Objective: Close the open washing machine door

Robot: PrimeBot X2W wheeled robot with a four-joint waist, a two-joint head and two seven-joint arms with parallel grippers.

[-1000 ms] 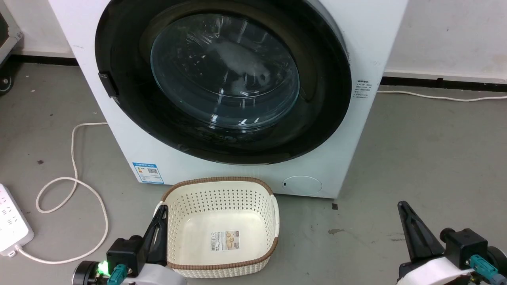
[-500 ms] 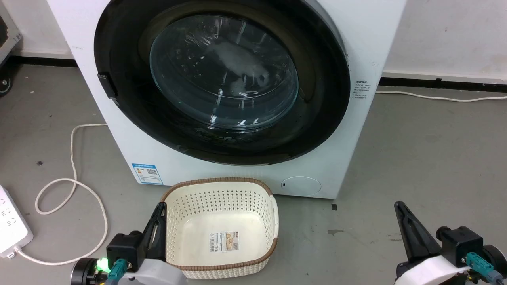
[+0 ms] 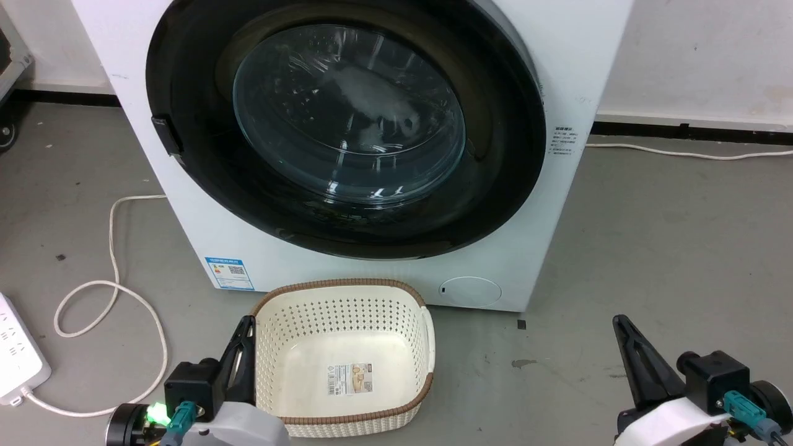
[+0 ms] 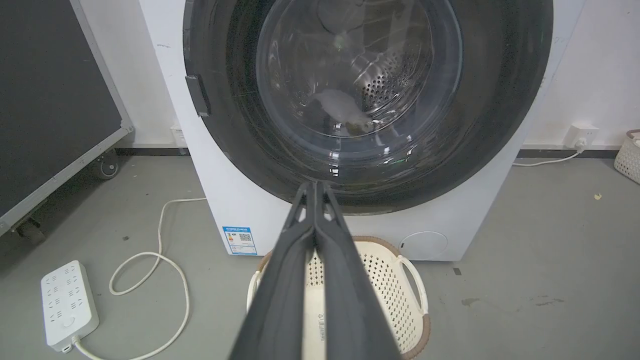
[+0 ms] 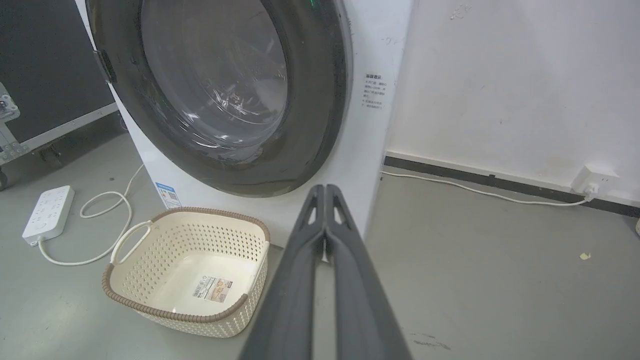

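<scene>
Head view: one door [image 3: 347,118], one basket [image 3: 339,283]

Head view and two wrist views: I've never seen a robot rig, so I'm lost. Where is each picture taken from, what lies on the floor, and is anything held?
The head view looks down from the robot's head at a white washing machine, whose round black-framed door looks shut. The dark pointed shapes near the bottom corners are its two grasping parts: the left tool and the right tool. Each wrist view looks along one tool's own fingers, which are pressed together and hold nothing. On the grey floor lie an empty cream basket, a white power strip and its looped cable.
</scene>
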